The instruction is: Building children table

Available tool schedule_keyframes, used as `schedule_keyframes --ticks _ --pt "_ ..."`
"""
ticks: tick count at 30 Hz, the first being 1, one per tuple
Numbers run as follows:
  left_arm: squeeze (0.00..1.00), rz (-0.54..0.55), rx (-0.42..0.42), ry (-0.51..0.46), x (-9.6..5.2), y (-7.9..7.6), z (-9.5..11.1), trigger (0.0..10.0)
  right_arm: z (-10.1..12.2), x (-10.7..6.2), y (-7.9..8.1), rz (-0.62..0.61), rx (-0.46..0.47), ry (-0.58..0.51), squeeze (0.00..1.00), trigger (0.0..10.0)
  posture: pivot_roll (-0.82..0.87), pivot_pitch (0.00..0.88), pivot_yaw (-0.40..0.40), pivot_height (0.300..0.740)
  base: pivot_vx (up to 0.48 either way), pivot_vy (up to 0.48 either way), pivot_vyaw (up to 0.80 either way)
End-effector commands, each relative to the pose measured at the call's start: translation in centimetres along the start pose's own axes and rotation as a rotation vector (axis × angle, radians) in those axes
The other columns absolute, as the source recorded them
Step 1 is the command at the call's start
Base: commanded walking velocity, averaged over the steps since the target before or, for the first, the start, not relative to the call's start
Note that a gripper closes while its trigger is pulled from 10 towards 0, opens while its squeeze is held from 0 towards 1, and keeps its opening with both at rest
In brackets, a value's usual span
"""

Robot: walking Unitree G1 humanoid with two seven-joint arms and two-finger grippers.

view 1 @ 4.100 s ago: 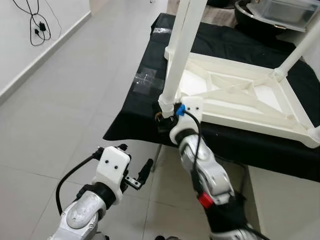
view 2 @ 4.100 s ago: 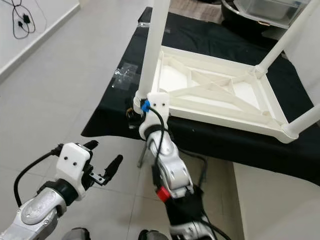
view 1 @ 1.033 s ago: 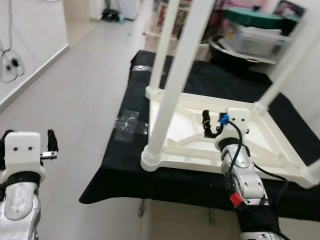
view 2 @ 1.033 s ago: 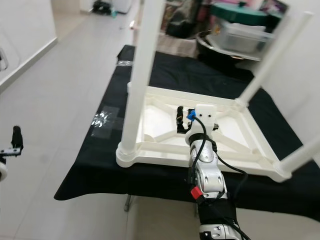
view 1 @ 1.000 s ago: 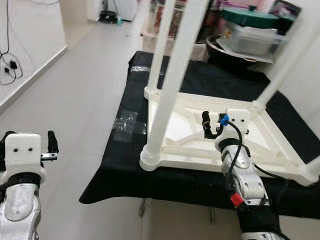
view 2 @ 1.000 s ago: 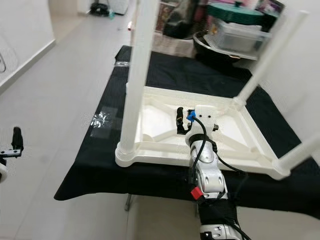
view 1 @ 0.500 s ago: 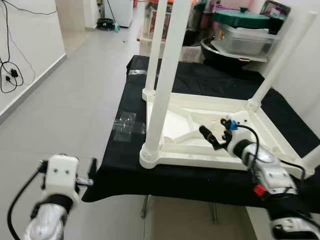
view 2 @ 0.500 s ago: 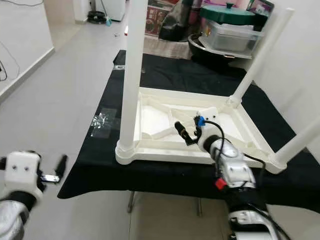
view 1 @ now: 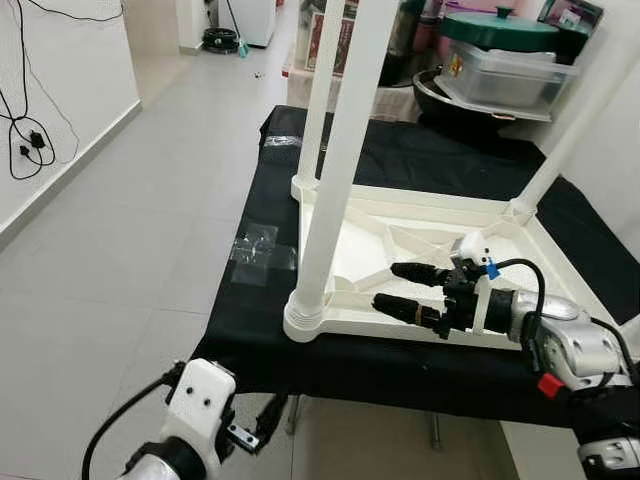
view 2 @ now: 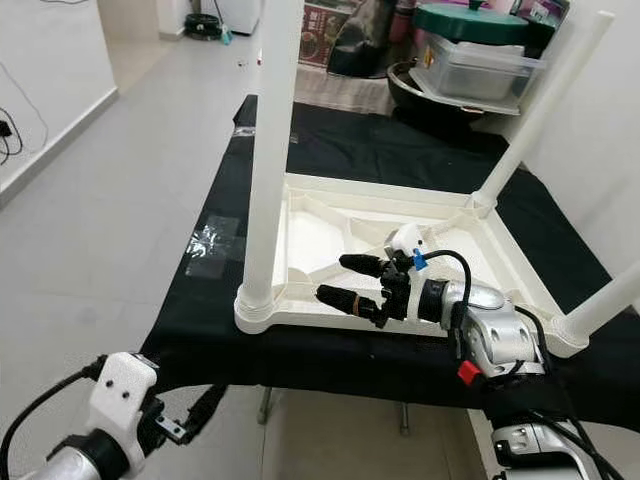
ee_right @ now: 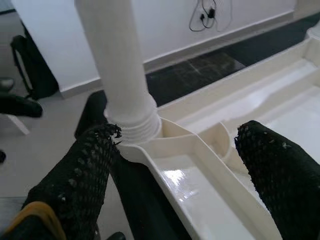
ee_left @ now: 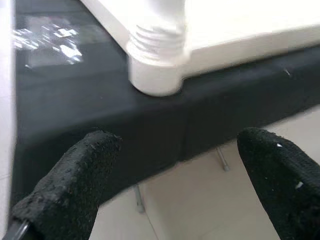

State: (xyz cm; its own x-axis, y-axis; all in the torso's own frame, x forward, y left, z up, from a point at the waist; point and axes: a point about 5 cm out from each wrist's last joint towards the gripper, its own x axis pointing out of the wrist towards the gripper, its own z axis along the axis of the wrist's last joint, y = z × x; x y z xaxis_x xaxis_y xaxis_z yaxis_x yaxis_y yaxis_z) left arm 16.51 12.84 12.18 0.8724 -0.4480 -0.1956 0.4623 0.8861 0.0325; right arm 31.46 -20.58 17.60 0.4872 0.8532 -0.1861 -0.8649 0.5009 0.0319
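Over the upturned table (view 1: 560, 262), right end effector (view 1: 400, 290) gapes empty; left end effector (ee_left: 175, 175), apparently empty, open below.

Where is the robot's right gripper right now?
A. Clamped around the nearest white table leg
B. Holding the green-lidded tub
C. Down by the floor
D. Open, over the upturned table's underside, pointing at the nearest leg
D: the right gripper is open and empty over the white table, fingers aimed at the nearest leg.

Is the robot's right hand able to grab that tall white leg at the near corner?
Probably yes. The right gripper is open, hovering over the upturned table and pointing at the near leg, with nothing between them.
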Motion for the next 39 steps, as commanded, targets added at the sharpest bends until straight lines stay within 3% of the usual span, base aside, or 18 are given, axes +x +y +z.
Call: schedule_keyframes --ticks 1,4,7,8,12,15,26,39 --pt "0.0 -0.022 0.015 -0.009 -0.1 -0.4 0.2 10.0 0.2 0.0 0.2 0.02 -0.007 -0.016 0.0 10.0 0.15 0.077 -0.136 0.74 0.0 0.0 0.0" --pt "0.0 -0.065 0.046 0.002 -0.4 -1.4 -0.2 10.0 1.3 1.4 1.4 0.098 0.009 -0.091 0.0 10.0 0.15 0.082 -0.135 0.74 0.0 0.0 0.0" --pt "0.0 -0.065 0.046 0.003 -0.5 -1.4 -0.3 10.0 1.8 2.2 1.8 0.108 0.001 -0.117 0.0 10.0 0.15 0.086 -0.136 0.74 0.0 0.0 0.0" --pt "0.0 -0.066 0.048 0.006 -0.5 -1.3 -0.3 10.0 2.5 3.4 2.4 0.12 -0.011 -0.154 0.0 10.0 0.15 0.087 -0.136 0.74 0.0 0.0 0.0" --pt "0.0 -0.067 0.049 0.007 -0.5 -1.3 -0.3 10.0 2.6 3.8 2.6 0.12 -0.009 -0.161 0.0 10.0 0.15 0.087 -0.136 0.74 0.0 0.0 0.0" --pt "0.0 -0.074 0.077 -0.002 -0.5 -1.6 -0.1 10.0 2.7 5.1 2.9 0.103 0.012 -0.177 0.0 10.0 0.15 0.091 -0.141 0.74 0.0 0.0 0.0" --pt "0.0 -0.073 0.079 -0.009 -0.6 -1.9 0.0 10.0 3.1 6.3 3.9 0.122 0.02 -0.203 0.0 10.0 0.15 0.098 -0.142 0.74 0.0 0.0 0.0" --pt "0.0 -0.071 0.077 -0.01 -0.5 -1.9 0.0 10.0 4.1 9.1 5.5 0.169 0.015 -0.25 0.0 10.0 0.15 0.113 -0.144 0.74 0.0 0.0 0.0"
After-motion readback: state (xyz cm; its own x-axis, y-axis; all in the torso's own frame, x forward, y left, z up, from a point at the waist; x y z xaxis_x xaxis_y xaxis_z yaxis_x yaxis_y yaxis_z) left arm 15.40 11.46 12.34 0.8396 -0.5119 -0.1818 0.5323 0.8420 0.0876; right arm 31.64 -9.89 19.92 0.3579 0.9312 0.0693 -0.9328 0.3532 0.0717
